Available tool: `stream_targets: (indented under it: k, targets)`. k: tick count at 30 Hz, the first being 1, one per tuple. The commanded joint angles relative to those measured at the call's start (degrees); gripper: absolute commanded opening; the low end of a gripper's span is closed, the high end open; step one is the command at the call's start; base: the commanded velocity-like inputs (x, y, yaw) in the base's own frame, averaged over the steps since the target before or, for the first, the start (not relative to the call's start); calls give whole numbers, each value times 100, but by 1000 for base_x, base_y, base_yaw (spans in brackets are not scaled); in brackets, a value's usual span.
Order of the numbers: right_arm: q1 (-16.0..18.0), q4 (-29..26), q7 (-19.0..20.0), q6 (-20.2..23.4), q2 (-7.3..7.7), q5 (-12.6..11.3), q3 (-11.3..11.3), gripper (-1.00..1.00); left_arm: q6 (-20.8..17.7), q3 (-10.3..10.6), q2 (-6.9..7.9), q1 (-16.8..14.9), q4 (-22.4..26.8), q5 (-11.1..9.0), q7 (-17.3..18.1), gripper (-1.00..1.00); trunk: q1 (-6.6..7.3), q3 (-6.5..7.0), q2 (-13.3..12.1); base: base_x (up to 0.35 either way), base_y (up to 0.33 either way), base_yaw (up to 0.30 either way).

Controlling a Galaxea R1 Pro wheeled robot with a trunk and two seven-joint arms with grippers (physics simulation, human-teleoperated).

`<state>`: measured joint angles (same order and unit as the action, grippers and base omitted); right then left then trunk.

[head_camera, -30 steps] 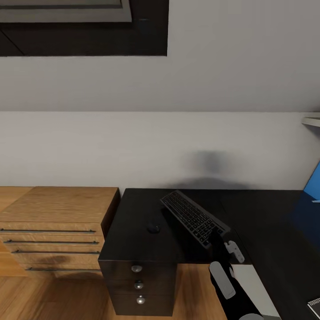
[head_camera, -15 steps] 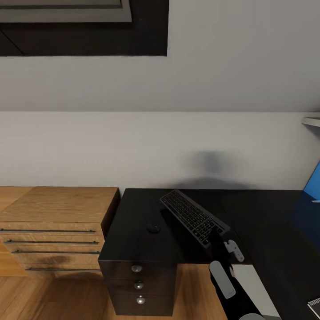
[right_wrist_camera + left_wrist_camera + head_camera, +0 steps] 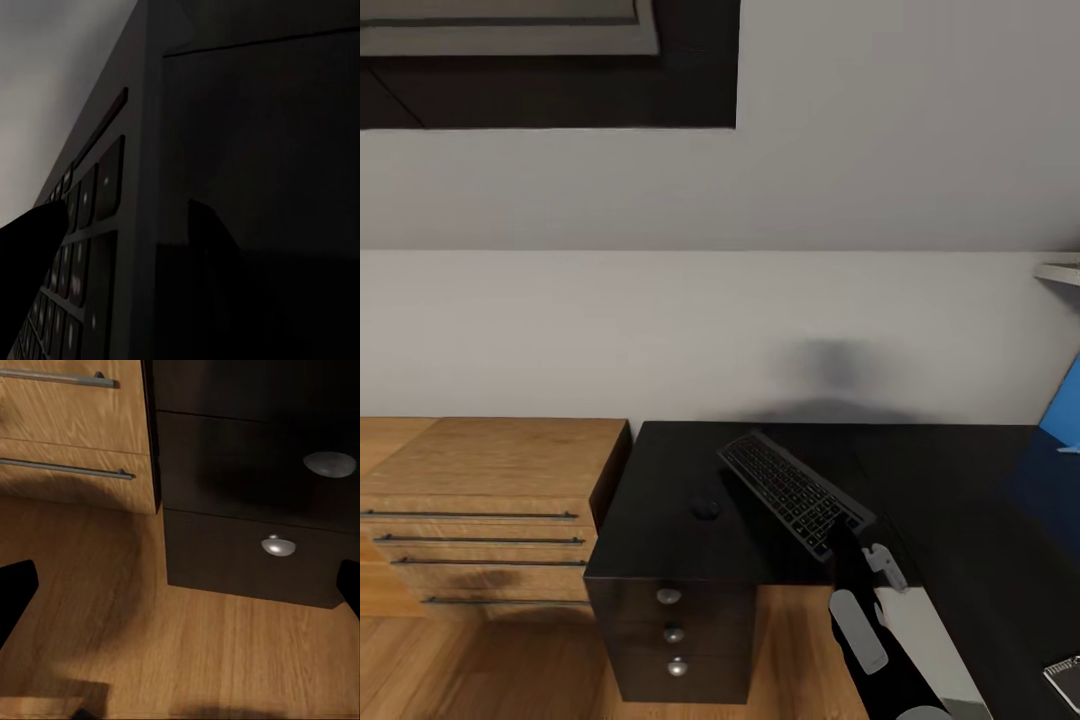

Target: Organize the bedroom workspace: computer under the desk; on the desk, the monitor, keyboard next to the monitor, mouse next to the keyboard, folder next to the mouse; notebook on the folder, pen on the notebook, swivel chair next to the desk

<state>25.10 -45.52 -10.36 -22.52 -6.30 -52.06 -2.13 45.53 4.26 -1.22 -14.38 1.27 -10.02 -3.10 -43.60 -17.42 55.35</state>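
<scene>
Black desk (image 3: 960,470), lower centre and right of the head view, bearing a keyboard (image 3: 790,490), tilted, its near end clamped in the right gripper (image 3: 847,530). Mouse (image 3: 705,508): on the desk, left of the keyboard, apart from it. Wooden drawer chest (image 3: 480,500): lower left, beside the desk. Left gripper (image 3: 180,592): fingers spread wide over wood floor (image 3: 187,652), facing the desk's knobbed drawers (image 3: 255,532).

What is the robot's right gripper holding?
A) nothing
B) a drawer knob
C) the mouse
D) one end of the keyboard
D: in the head view the right gripper is closed on the near end of the keyboard, which tilts up off the desk; the mouse lies apart.
</scene>
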Motion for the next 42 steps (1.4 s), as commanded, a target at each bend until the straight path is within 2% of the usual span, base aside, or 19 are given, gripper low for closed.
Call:
stream_targets:
  k: [1, 8, 17, 22, 25, 42]
  targets:
    - [4, -3, -4, -15, -3, -32, -3, -100, 17, 48, -1, -4, -3, -26, -32, 100, 2, -7, 5, -276, 0, 0]
    - [4, 9, -75, -37, -5, -32, -21, -100, 17, 47, 3, -4, -3, -26, -40, 100, 2, -7, 5, -135, 0, 0]
    - [4, 298, -140, -42, -3, -77, -41, -100, 24, 48, 5, -4, -3, -26, -34, 100, 2, -7, 5, -7, 0, 0]
    - [4, 377, -141, -29, 5, -629, -49, -100, 25, 47, 7, -4, -3, -26, -33, 100, 2, -7, 5, 0, 0, 0]
    - [4, 396, -141, -26, 6, -758, -44, -100, 26, 48, 8, -4, -3, -26, -36, 100, 2, -7, 5, 0, 0, 0]
    - [4, 405, -149, -10, 6, -838, -50, -100, 26, 48, 8, -4, -3, -26, -32, 100, 2, -7, 5, -23, 0, 0]
